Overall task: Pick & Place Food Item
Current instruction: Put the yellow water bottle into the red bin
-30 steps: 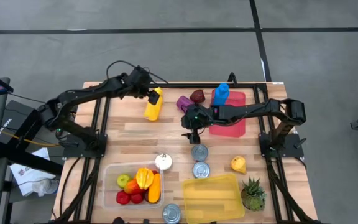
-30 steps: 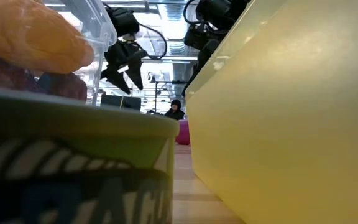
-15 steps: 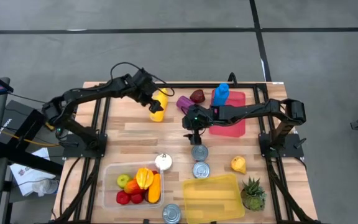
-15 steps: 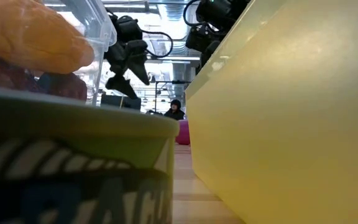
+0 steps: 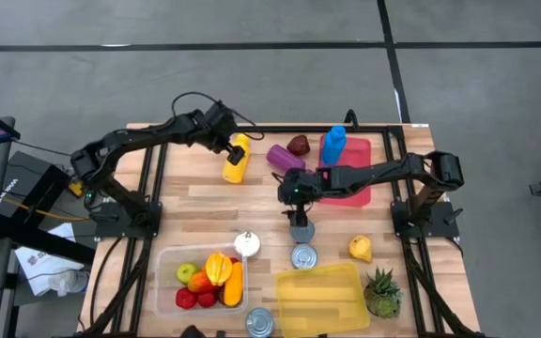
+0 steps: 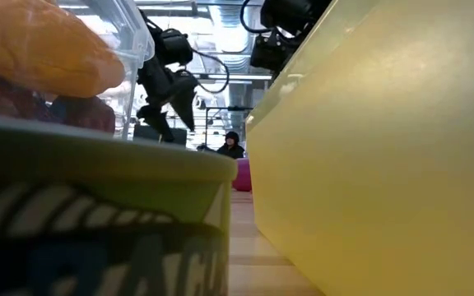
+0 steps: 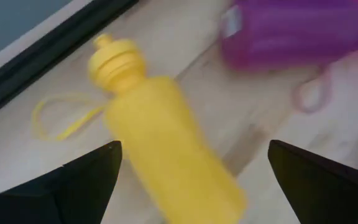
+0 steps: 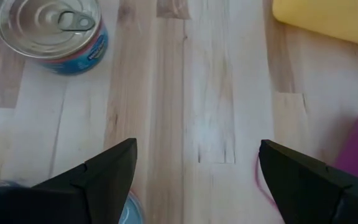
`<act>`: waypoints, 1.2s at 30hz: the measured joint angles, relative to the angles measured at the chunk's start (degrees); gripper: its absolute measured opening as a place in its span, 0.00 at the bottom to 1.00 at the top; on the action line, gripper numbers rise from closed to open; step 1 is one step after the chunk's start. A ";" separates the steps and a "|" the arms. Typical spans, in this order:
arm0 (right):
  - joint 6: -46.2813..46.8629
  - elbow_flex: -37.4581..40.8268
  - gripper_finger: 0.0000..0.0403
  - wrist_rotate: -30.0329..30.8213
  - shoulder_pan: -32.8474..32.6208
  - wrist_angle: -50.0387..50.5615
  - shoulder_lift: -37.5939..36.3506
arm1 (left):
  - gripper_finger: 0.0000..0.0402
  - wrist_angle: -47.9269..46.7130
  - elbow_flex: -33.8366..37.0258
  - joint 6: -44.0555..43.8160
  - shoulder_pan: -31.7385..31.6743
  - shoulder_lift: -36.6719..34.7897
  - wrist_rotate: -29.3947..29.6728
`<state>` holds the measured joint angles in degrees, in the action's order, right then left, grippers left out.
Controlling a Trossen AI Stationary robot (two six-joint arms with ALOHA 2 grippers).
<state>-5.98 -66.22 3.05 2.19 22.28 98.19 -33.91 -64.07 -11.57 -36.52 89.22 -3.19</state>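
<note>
The left gripper [image 5: 224, 145] stands wide open over the far side of the table, holding nothing. Its two dark fingers [image 7: 82, 180] sit spread to either side of the yellow bottle [image 5: 236, 158], which lies on its side on the wood just ahead of them, not pinched by either one. Just past the bottle from this gripper lies a purple bottle [image 5: 285, 157], also on its side.

The right gripper [image 5: 297, 194] hangs over the middle of the table with its fingers [image 8: 98, 174] apart and empty. A can [image 5: 301, 230] stands right under it, and a second can [image 5: 302, 256] stands just beyond, toward the near edge.

The left wrist view shows the yellow bottle's cap and a thin yellow loop lying on the wood beside it, details too small to make out from above. The right wrist view shows the ring-pull lid of one can [image 8: 51, 31] and bare planks between the fingers. The low view is mostly blocked by a yellow tub [image 6: 385, 156] and a clear box of fruit [image 6: 48, 57], but it does show the left gripper [image 6: 167, 103] raised above the tabletop, and a person [image 6: 233, 145] far off in the room behind.
</note>
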 joint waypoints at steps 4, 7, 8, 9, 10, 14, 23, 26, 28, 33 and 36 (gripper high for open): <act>0.03 0.00 0.81 0.00 -0.36 -0.24 0.00 | 0.99 -5.12 -3.12 -0.30 -0.87 3.84 2.93; 0.07 0.00 0.81 0.02 -0.30 -0.39 0.00 | 1.00 -7.34 -5.14 -0.99 -0.83 7.54 3.16; 0.07 0.00 0.81 0.02 -0.30 -0.42 0.00 | 1.00 -7.75 -6.05 -1.26 -0.57 8.68 3.12; 0.08 0.00 0.81 0.10 -0.30 -0.42 0.00 | 1.00 -7.77 -6.99 -1.84 -0.30 9.68 3.01; 0.09 0.00 0.81 0.28 -0.30 -0.42 0.00 | 0.99 -8.06 -7.76 -2.18 -0.12 10.47 2.90; 0.07 0.00 0.81 1.51 -0.35 -0.44 0.00 | 1.00 -11.02 -10.44 -3.29 0.44 13.82 2.88; -0.28 0.00 0.79 1.55 -0.30 -1.70 0.00 | 0.98 -13.96 -11.61 -4.06 0.44 19.42 3.93; -0.39 0.00 0.77 1.55 -0.30 -1.75 0.00 | 0.94 -13.85 -11.58 -3.90 0.44 19.75 5.53; -0.38 0.00 0.77 1.55 -0.30 -1.76 0.00 | 0.89 -13.69 -11.65 -3.91 0.34 19.50 6.39; -0.10 0.00 0.77 1.55 -0.30 -1.95 0.00 | 0.70 -14.82 -11.63 -3.88 0.06 18.17 6.82; 0.26 0.00 0.77 1.53 -0.30 -2.21 0.00 | 0.57 -14.79 -11.63 -3.80 0.09 17.70 6.88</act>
<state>-5.72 -66.22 4.58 1.89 20.08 98.19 -48.70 -75.70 -15.37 -36.42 106.92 3.69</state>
